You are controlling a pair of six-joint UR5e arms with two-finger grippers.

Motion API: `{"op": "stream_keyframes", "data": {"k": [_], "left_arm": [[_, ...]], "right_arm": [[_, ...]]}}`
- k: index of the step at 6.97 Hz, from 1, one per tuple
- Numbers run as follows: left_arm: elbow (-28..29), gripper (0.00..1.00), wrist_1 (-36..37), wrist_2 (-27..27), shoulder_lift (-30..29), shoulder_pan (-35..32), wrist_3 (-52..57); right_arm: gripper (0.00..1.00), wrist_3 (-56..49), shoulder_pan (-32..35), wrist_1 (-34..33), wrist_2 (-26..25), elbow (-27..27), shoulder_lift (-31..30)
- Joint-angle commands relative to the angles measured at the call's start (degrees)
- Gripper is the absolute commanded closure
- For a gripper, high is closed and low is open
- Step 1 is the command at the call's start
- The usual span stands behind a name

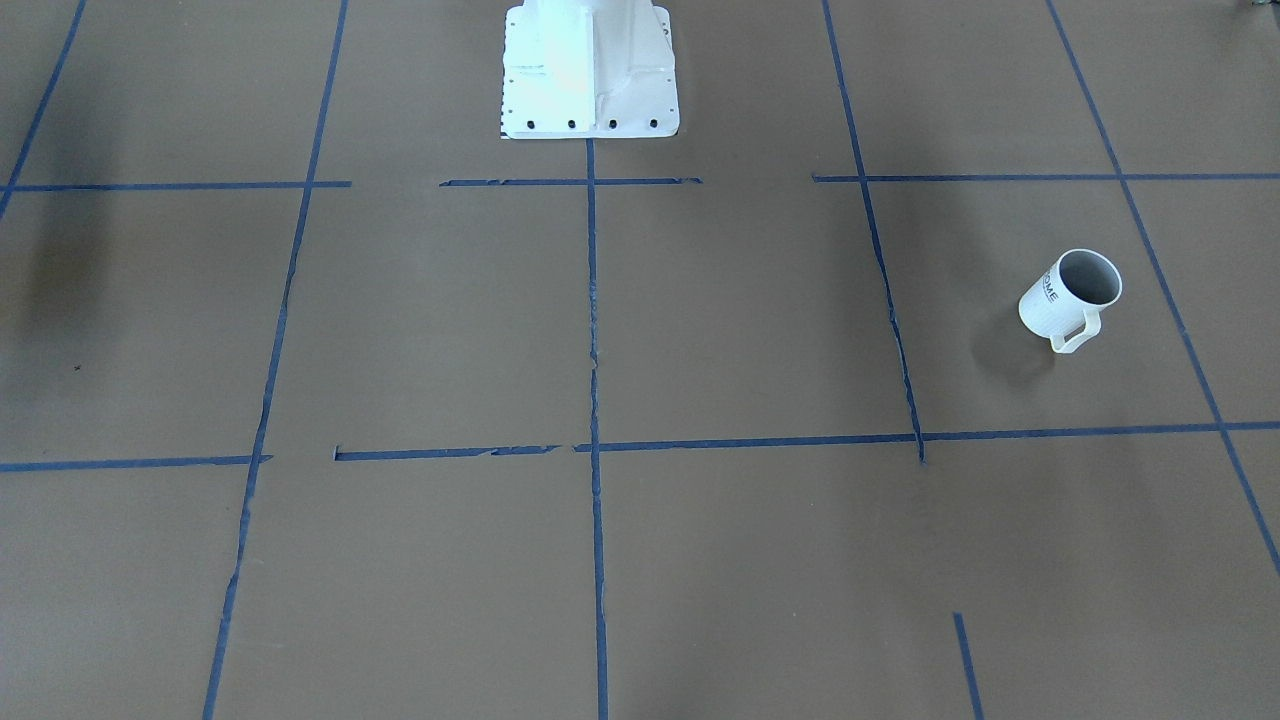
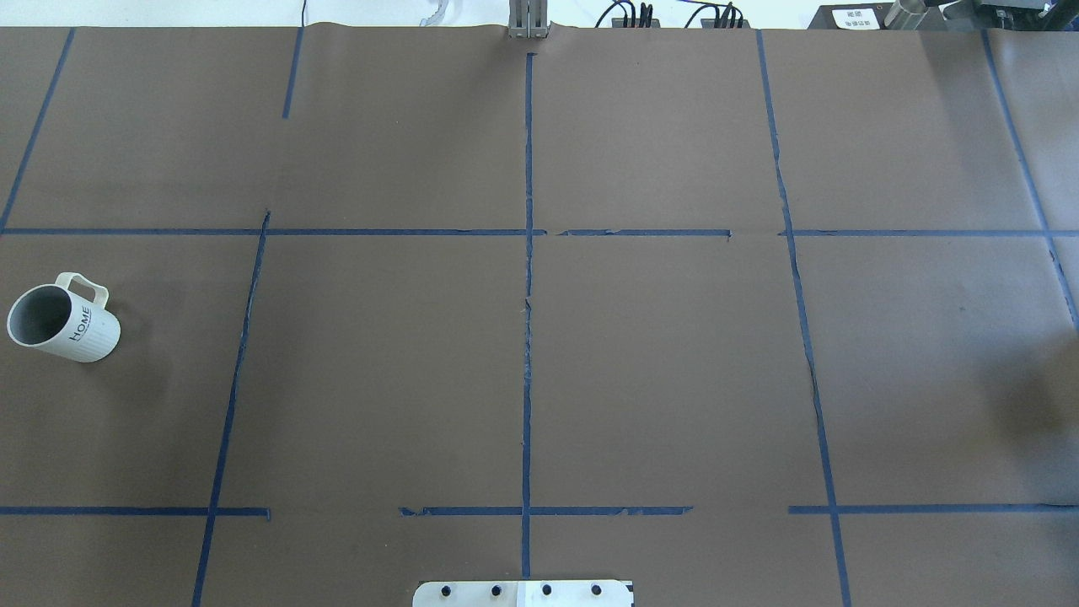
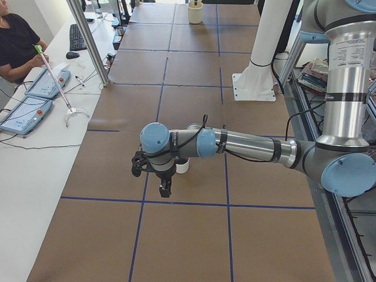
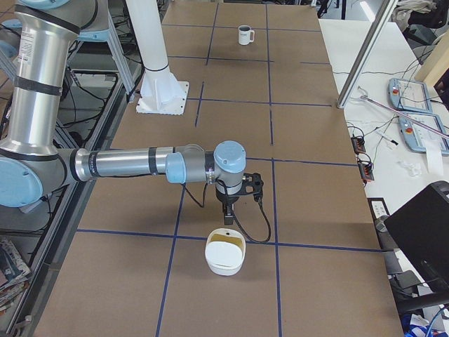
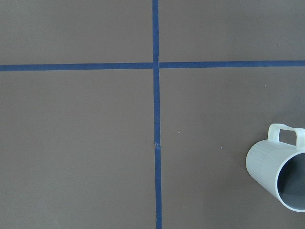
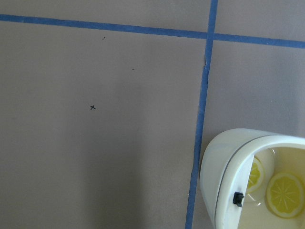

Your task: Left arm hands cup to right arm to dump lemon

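cup (image 2: 66,320): small white ribbed mug, loop handle, grey inside, dark "HOME" lettering on the side. It stands upright on the brown paper-covered table (image 2: 674,379), far over on the robot's left, inside one cell of the blue tape grid (image 2: 528,337). Handle points away from the robot's base, toward the operators' side. The inside reads plain grey from overhead, and its bottom is not fully in view.

left arm (image 3: 247,145): silver-grey jointed arm, pale blue joint caps, black cable looped along it. Stretched out low over the table, wrist turned down. left gripper (image 3: 164,191): black, two-finger, hangs above the table just beside the cup and apart from it. In the left side view the cup is partly hidden behind the wrist. The left wrist camera has the cup in its lower-right corner, cut by the frame edge. Fingers together or apart: cannot tell, only the side view shows them.

right arm (image 4: 133,165): same build, reaching over the robot's right end of the table. right gripper (image 4: 227,220): slim, black, pointing down, just beside a white rounded container (image 4: 224,261) with a pale yellow inside. The right wrist camera shows yellow lemon-slice shapes (image 6: 285,194) in that container. Printed or real: cannot tell. Finger state: cannot tell, side view only.

The cup and the right gripper are well apart, at opposite ends of the table. A white robot pedestal (image 1: 590,70) stands mid-table at the robot's edge. A person in a black top (image 3: 14,41) sits at the side bench near two grey-blue tablets (image 3: 46,83).
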Motion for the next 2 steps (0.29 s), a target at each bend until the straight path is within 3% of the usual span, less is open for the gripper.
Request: {"op": "stream_keyframes", "data": {"k": [1, 2], "left_arm": [[0.04, 0.00, 0.11, 0.03, 0.10, 0.00, 0.00], [0.13, 0.00, 0.11, 0.03, -0.07, 0.00, 0.00]], "right_arm": [[0.00, 0.01, -0.04, -0.03, 0.06, -0.15, -0.01], [0.00, 0.01, 0.05, -0.03, 0.15, -0.24, -0.09]]}}
